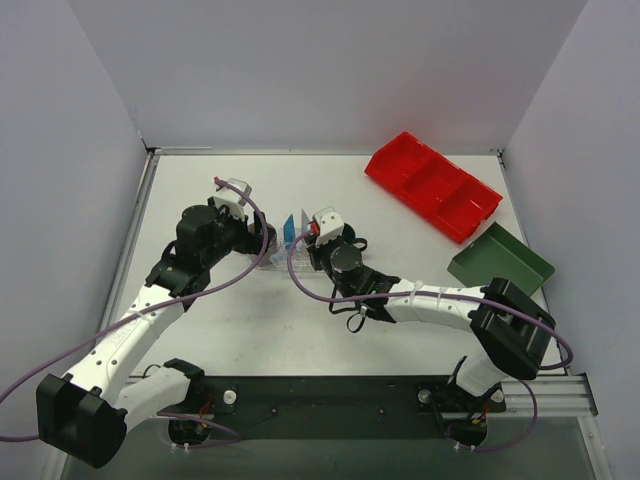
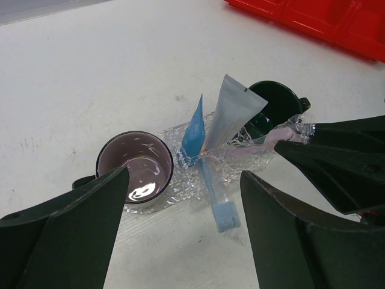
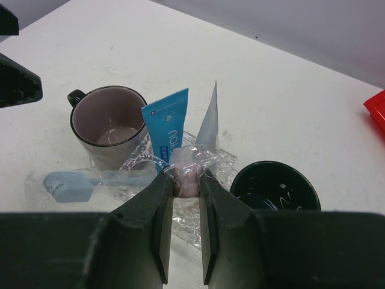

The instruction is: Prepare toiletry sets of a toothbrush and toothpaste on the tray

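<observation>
The clear glittery tray (image 2: 178, 182) lies mid-table and shows faintly in the top view (image 1: 274, 264). A blue tube (image 2: 194, 129) and a white tube (image 2: 232, 113) stand on it, leaning together. A blue toothbrush (image 2: 217, 201) in clear wrap lies partly on it, its head over the near rim. My right gripper (image 3: 186, 179) is shut on a pale pink wrapped toothbrush (image 3: 189, 168) just above the tray, beside the tubes (image 3: 166, 126). My left gripper (image 2: 183, 241) hovers open near the tray's left end with nothing between its fingers.
A mauve cup (image 2: 135, 165) sits on the tray's left end and a dark green mug (image 2: 272, 109) at its right end. A red compartmented bin (image 1: 432, 186) and a dark green rectangular tray (image 1: 500, 262) lie at the back right. White walls enclose the table.
</observation>
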Controlling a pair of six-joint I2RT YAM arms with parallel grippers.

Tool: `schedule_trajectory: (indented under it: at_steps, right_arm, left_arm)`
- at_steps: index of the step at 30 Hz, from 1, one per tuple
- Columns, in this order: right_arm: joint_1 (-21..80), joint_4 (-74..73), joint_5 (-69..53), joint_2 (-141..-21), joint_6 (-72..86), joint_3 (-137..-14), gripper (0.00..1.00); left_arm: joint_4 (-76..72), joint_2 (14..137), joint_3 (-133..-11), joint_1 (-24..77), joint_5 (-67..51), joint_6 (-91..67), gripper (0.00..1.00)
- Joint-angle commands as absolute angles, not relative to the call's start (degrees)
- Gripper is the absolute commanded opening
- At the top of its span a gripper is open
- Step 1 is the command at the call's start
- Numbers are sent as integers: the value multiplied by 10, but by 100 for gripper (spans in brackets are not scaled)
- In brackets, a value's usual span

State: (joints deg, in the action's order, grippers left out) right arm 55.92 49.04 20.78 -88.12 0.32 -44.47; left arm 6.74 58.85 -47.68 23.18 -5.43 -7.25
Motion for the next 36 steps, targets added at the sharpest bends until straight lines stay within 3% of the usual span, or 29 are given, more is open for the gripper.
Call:
schedule_trajectory:
  at_steps: [1,4,9,22,36]
  right_arm:
    - [561,497,221,-894,4,-450,0]
    - [562,490,221,-889,4,-451,1]
    - [562,480,221,-875,4,-453,13]
    - [563,451,213,-829,5,-459,63]
    - [563,402,177,-782,14,-471,77]
  left_arm:
    - [54,586,-486,231,-64,-71,85]
    - [54,585,-486,231,-65,-73,85]
    - [54,584,-487,231,-67,-73,85]
    - [55,578,-488,231,-63,-73,85]
    - [56,576,-488,231,-58,-76,85]
